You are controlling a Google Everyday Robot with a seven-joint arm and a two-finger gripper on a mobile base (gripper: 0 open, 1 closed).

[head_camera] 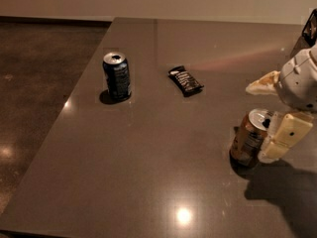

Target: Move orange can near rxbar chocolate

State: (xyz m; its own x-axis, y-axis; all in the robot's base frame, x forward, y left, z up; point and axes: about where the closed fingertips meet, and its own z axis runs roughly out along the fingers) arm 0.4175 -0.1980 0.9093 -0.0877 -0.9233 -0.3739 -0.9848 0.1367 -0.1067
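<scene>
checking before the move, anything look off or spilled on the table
Nothing spilled or damaged. The orange-brown drink can looks slightly tilted, perhaps just perspective; the open end effector straddles it at the right.

Orange can: orange-brown, silver top. Rxbar chocolate: black, white lettering. Dark blue can. Grey-brown table. Cream gripper, right edge, by orange can.

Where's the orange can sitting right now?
In the camera view, the orange can stands at the right of the table, right beside the claw, with the rxbar chocolate farther back to its left.
</scene>
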